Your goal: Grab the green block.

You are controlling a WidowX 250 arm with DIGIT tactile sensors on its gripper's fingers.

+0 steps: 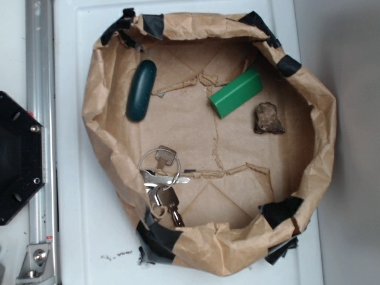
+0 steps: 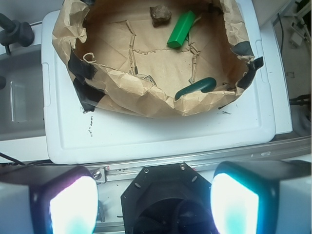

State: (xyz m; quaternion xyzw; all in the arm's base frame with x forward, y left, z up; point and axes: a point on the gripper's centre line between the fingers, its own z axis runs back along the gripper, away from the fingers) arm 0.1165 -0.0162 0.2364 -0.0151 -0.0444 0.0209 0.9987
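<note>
While the end effector (image 2: 155, 204) hangs well back from the paper nest, its two glowing fingers (image 2: 73, 204) stand wide apart with nothing between them. Exterior view, left to right: black robot base (image 1: 18, 157) and a metal rail (image 1: 41, 119) at the far left, then the white tabletop (image 1: 77, 237) carrying a crumpled brown paper nest (image 1: 95, 107) taped at the rim with black tape (image 1: 157, 237). Inside, dark teal oval object (image 1: 141, 90) lies at upper left, tilted slightly. Below it, a bunch of keys (image 1: 161, 181) on a ring at the lower left wall. The green block (image 1: 236, 92) lies right of centre in the upper half, flat on the paper, angled up to the right, square end facing lower left. Just right of it, apart, a small brown rock (image 1: 267, 117). Nothing touches the block.
</note>
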